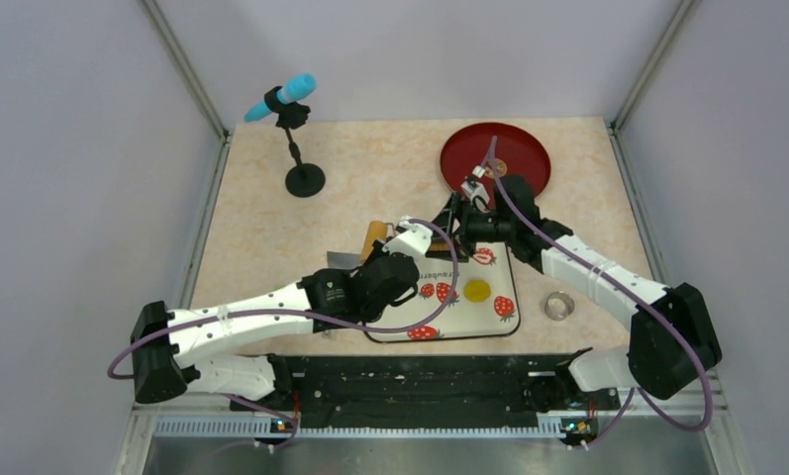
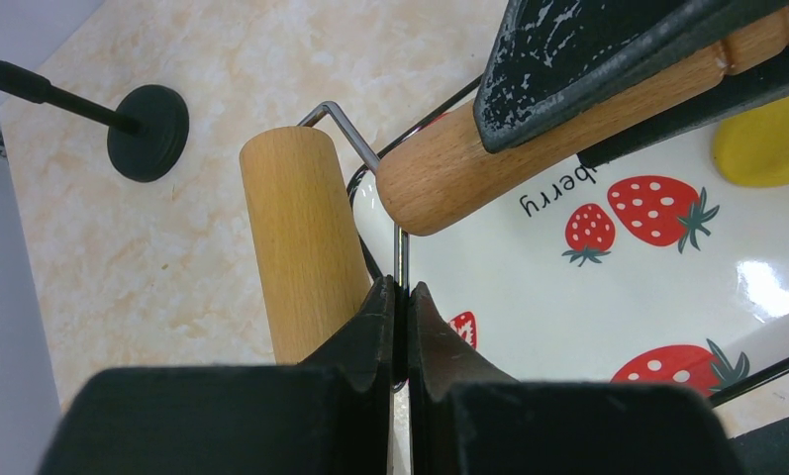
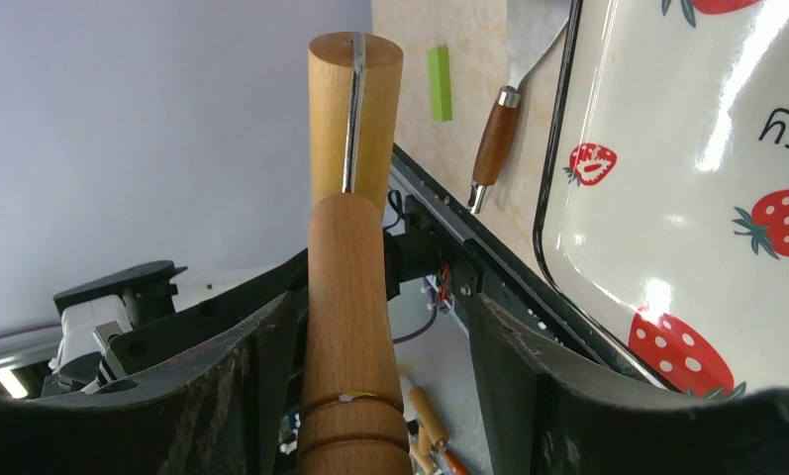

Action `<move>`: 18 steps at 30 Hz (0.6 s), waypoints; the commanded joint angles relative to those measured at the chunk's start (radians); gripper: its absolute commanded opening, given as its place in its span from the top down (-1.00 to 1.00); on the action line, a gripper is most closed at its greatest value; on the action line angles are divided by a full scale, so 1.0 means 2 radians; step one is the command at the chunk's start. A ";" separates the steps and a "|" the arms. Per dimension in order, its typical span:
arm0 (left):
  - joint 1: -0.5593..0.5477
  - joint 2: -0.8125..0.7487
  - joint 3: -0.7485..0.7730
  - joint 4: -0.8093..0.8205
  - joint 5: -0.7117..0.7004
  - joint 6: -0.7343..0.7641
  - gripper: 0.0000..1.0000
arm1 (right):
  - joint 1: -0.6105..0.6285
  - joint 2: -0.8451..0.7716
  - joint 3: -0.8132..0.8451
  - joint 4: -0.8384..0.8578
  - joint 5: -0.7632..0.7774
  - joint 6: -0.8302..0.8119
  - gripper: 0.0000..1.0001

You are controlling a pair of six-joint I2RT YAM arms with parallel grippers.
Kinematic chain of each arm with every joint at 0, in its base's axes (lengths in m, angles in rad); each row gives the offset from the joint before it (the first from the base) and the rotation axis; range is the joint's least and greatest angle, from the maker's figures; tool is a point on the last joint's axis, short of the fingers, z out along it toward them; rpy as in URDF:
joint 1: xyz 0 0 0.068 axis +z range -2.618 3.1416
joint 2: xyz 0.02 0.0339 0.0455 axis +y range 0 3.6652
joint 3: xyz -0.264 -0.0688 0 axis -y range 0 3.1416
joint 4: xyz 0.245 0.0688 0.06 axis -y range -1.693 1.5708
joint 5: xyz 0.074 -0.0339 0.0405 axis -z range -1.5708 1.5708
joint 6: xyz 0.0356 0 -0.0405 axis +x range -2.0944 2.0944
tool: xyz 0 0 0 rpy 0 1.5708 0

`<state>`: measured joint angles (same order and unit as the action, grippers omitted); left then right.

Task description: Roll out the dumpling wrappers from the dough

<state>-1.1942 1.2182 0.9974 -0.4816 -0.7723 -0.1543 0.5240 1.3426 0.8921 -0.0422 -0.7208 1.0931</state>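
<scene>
Left arm stretched low from the near left corner toward mid-table, elbow bent; right arm folded in from the near right to meet it at the far left corner of the tray [image 1: 464,319]. Left gripper [image 2: 401,297] pinched fully together on the thin bent steel wire of the roller [image 2: 296,247]. Right gripper [image 3: 380,317] astride the roller's turned handle, scuffed black fingers [image 3: 529,386] apart, with a clear gap on one side. Smooth pale wood on barrel and handle, two fine grooves ringing the handle. On the glossy white, black-rimmed, strawberry-printed tray, right of centre and apart from the roller: the dough [image 1: 477,290], a flat, round, bright yellow patch. Just beside the tray, on the marbled beige tabletop: a small metal ring [image 1: 559,305].
</scene>
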 commanded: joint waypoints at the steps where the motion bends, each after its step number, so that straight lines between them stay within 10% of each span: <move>1: -0.006 -0.006 0.024 0.020 -0.015 0.003 1.00 | 0.009 0.000 0.028 0.004 -0.011 -0.011 -0.23; 12: -0.010 -0.006 0.020 0.024 -0.011 -0.007 1.00 | 0.015 0.007 0.026 0.042 -0.031 0.007 0.14; 15: -0.012 -0.006 0.018 0.025 -0.012 -0.014 1.00 | 0.017 0.007 0.027 0.041 -0.029 0.004 0.63; 18: -0.012 -0.006 0.016 0.028 -0.012 -0.022 0.41 | 0.017 0.007 0.026 0.039 -0.028 -0.007 1.00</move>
<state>-1.2106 1.2182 0.9974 -0.4881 -0.7769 -0.1669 0.5396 1.3540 0.8997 -0.0074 -0.7635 1.1015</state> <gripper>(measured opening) 0.103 0.322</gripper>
